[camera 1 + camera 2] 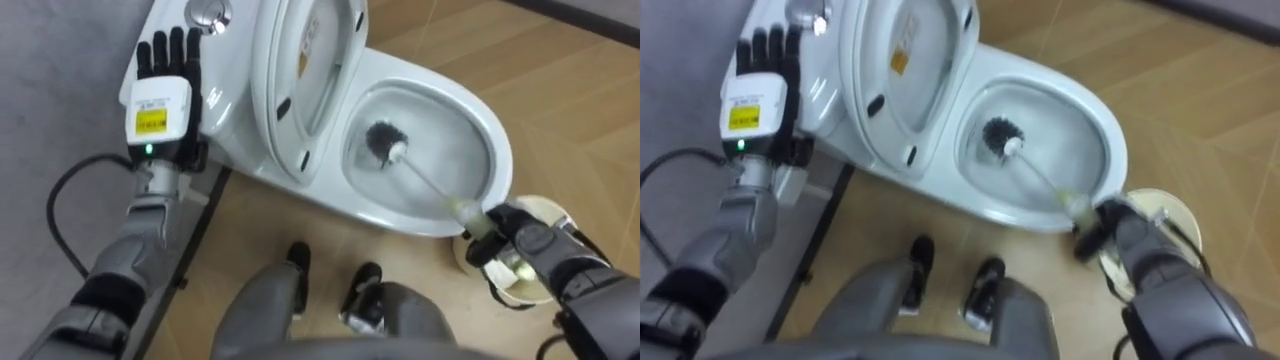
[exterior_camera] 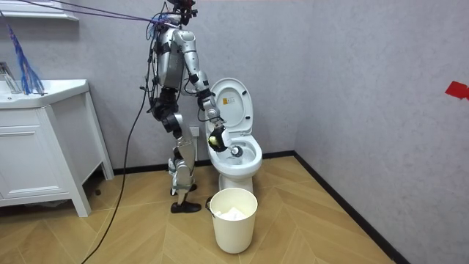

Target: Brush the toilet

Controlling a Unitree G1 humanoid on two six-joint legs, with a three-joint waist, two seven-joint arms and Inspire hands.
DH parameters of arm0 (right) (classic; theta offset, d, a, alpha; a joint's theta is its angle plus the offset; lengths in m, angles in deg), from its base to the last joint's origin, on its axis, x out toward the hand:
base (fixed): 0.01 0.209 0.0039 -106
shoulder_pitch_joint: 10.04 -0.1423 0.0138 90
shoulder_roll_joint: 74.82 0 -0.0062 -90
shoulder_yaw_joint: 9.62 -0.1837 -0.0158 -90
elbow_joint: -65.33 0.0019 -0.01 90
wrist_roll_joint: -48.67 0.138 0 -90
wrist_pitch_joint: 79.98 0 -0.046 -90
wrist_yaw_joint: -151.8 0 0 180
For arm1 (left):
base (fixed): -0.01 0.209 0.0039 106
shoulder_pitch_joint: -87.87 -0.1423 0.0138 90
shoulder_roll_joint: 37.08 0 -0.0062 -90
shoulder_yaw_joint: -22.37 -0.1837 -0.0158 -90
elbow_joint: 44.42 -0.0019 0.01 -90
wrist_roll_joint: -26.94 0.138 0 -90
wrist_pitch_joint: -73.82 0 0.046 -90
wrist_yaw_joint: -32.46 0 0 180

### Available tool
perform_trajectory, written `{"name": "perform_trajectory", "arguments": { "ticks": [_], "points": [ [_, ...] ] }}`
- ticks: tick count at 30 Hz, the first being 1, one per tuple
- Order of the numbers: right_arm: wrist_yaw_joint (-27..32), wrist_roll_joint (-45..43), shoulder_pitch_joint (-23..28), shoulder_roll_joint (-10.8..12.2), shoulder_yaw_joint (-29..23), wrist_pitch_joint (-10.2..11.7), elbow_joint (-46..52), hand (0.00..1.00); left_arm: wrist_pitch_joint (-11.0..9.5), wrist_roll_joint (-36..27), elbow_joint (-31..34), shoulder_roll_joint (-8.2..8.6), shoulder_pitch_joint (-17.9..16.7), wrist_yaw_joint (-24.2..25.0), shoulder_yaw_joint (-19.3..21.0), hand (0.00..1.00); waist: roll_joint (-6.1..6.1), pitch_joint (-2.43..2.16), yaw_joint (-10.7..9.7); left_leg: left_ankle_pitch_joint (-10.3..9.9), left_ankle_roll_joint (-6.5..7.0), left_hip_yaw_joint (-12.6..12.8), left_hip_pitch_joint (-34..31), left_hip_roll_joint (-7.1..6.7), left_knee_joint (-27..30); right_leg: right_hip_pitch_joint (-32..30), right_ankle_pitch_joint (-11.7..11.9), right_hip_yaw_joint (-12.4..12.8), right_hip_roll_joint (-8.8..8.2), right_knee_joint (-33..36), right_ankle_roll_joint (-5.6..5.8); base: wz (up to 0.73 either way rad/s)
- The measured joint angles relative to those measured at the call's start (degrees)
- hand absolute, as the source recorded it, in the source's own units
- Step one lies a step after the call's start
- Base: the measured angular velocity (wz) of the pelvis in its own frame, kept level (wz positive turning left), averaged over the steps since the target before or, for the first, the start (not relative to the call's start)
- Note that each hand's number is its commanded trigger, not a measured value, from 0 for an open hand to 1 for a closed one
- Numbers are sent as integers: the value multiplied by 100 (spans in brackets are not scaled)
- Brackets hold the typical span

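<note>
Right hand [image 1: 497,230], low rt: I've got fingers curled tight round thin pale handle of toilet brush [image 1: 400,152]. Its dark bristly head sits in the toilet [image 1: 487,118], in the glossy white oval bowl, w/ lid [image 1: 300,70] up. My left hand [image 1: 165,70] is flat, fingers straight, by cistern [image 1: 235,120]. Room view adds round white bin [image 2: 234,220] in front, white cabinet [image 2: 37,161], wood floor [image 2: 315,227], grey wall [image 2: 352,73].

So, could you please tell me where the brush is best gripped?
At the handle end, coming from the robot's right: the brush has its head down in the bowl and its shaft slants up over the rim, where the right robot hand grips it.
</note>
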Motion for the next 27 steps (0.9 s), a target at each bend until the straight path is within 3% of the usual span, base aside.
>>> {"name": "perform_trajectory", "arguments": {
  "ticks": [4, 6, 19, 23, 27],
  "points": [
    [49, -99, -90, -59, 15, 11, 17, 100, -31, -99, -32, -62, 133, -96, -199, 0, -16, 17, 24, 10, 19, 2, -169, -58, 85, -214, -59, -3, -103, 225, -1, 4],
    [85, -246, -217, -81, 38, 4, 16, 100, -37, -110, -39, -67, 241, -141, -269, 0, 6, 47, 76, 27, 32, 27, -286, -79, 85, -368, -66, 25, -132, 289, 5, 0],
    [368, -813, -542, -343, 218, -18, 276, 100, -28, -234, 87, -91, 488, -608, -494, 0, 192, 62, 95, 66, 67, -5, -1093, -184, 489, -1172, -167, -32, -335, 825, -40, 6],
    [445, -1134, -620, -518, 448, -136, 486, 100, 44, -556, 225, -240, 649, -612, -772, 0, 260, 82, 121, 59, 72, -8, -1369, -198, 692, -1421, -191, -52, -390, 1025, -64, 2],
    [504, -1815, -655, -656, 583, -312, 910, 100, 142, -553, 436, -287, 698, -582, -781, 0, 277, 87, 158, 33, 67, 14, -1597, -173, 860, -1642, -188, -24, -379, 1142, -92, -3]
  ]
}}
